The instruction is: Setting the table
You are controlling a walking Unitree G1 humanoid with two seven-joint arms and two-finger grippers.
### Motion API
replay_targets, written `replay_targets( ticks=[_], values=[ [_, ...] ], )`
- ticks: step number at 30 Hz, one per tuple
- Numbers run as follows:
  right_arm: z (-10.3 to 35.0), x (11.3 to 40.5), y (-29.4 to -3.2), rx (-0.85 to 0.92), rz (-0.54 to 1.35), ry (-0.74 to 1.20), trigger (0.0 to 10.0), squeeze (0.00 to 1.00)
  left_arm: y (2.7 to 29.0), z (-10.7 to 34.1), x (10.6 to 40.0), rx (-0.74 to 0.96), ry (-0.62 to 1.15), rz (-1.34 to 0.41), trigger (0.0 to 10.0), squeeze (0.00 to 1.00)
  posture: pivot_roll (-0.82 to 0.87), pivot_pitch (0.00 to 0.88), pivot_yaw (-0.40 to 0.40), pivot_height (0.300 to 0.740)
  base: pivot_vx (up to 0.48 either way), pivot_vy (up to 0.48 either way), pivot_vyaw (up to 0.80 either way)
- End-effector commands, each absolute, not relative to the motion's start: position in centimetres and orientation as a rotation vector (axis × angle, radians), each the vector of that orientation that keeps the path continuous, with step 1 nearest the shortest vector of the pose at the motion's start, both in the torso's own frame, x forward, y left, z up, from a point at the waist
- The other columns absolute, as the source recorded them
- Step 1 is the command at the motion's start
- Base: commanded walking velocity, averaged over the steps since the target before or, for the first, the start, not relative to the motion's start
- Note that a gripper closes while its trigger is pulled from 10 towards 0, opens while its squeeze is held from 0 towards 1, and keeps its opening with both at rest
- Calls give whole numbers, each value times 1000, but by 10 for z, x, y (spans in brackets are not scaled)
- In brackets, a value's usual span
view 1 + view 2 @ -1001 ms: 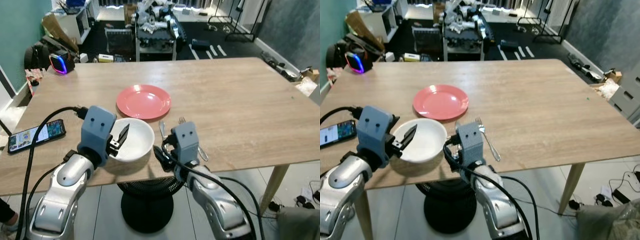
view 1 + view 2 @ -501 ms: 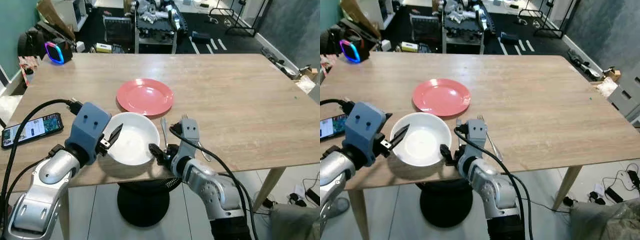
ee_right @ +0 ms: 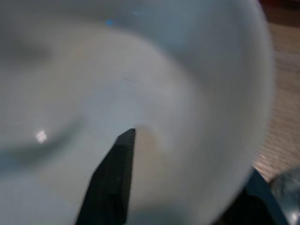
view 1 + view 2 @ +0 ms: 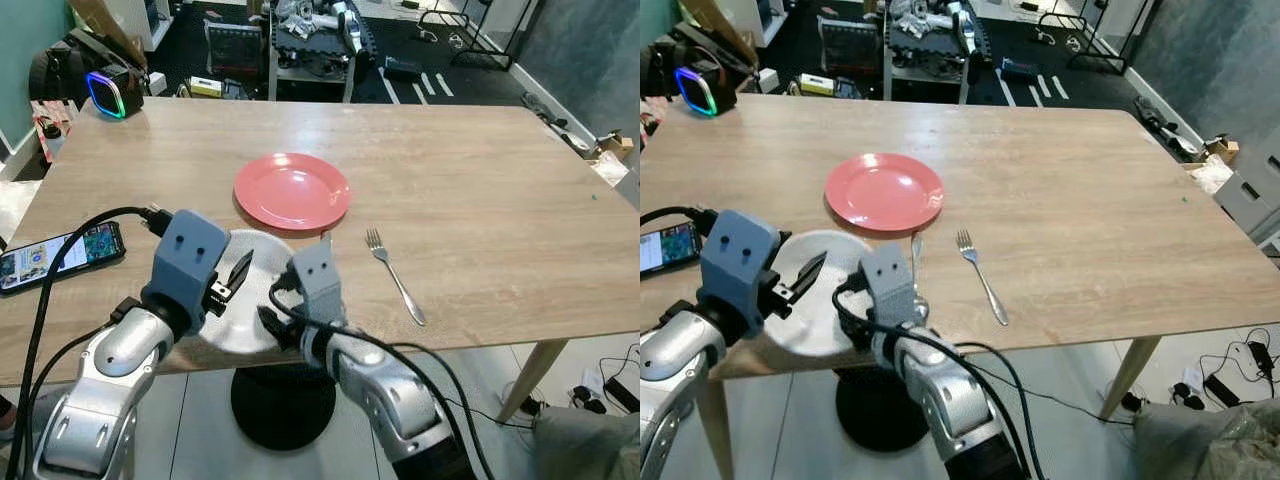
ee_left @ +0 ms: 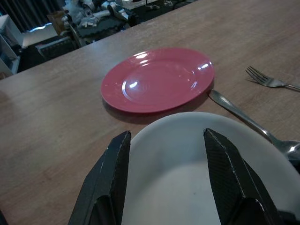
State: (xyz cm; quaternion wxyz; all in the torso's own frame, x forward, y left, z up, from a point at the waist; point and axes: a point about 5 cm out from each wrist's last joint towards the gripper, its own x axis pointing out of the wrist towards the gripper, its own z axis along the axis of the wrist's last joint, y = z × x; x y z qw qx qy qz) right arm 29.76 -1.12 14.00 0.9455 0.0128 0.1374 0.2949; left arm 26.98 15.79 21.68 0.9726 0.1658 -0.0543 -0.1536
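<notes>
White bowl (image 4: 235,310) sits at the near edge of the wooden bench (image 4: 480,200), caught between both hands. Left hand (image 4: 232,280) is over the bowl's left side w/ its two black fingers (image 5: 112,183) spread apart, one to each side of the rim nearest it, bowl interior visible between them in the left wrist view. Right hand (image 4: 275,328) is at the bowl's opposite side, low by the bench edge; in the right wrist view one black finger (image 3: 110,183) lies inside the bowl against its inner wall, the other is tucked under the outer rim, so it looks pinched on the bowl wall, tho the view is blurry.

Just beyond the bowl, away from both hands, a pink plate (image 4: 291,191) lies flat on the bench, near the bowl but not touching. A spoon (image 5: 243,119) lies right beside the bowl on the right-hand side, handle pointing toward the plate, bowl end close to the right hand. Fork (image 4: 395,275) lies further out past the right hand, well apart from the bowl, tines pointing away from the robot.

Off beyond the left hand, a phone (image 4: 55,258) w/ lit screen lies near the bench's left edge. Black cable (image 4: 45,310) loops from the left wrist. On the far left corner of the bench: a speaker w/ glowing ring (image 4: 105,95); past the far end, a cluttered cart (image 4: 310,40).
</notes>
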Motion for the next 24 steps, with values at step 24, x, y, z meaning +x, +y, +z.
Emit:
replay_targets(
  ticks=[24],
  values=[
    [160,310,-34,191,503,132,0,0,156,209,275,321,-84,-284,10000,0,56,86,-26,740,0,0,0]
  ],
)
